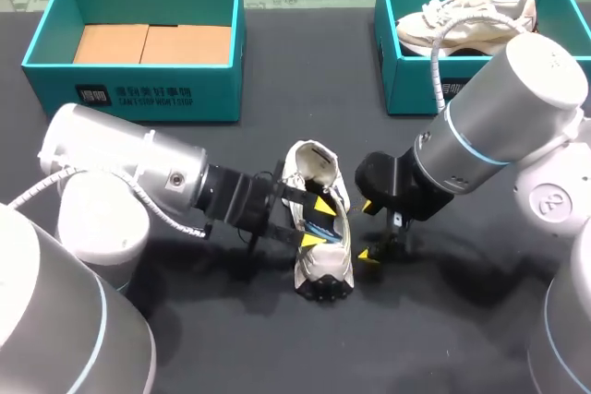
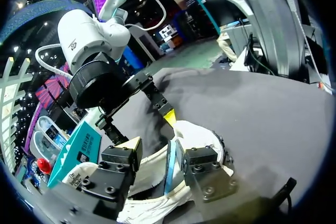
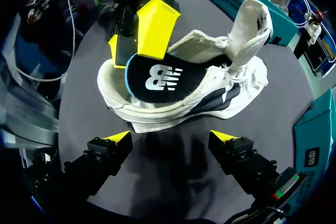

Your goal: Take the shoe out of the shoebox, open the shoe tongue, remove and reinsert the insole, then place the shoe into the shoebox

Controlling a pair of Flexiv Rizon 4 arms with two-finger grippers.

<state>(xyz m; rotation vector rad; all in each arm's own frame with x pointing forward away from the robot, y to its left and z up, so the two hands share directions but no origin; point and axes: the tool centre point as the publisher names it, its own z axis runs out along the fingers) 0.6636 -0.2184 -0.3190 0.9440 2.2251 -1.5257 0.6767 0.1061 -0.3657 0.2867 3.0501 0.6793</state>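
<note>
A white shoe [image 1: 323, 265] [image 3: 210, 95] lies on the dark table between my two grippers, its tongue [image 1: 314, 161] pulled up. Its dark insole [image 3: 157, 77] [image 2: 170, 169] lies partly in the shoe, the heel end raised. My left gripper [image 1: 317, 223] [image 2: 165, 150] [image 3: 137, 45] is at the shoe's opening. Its fingers stand either side of the insole's edge, open, with a gap on one side. My right gripper [image 1: 369, 228] [image 3: 170, 137] [image 2: 144, 129] hangs wide open just beside the shoe's side, holding nothing.
A teal shoebox [image 1: 138, 99] with brown cardboard inside stands at the back left. A second teal box [image 1: 411, 85] at the back right holds another white shoe [image 1: 471, 16]. Bare dark table lies in front of the shoe.
</note>
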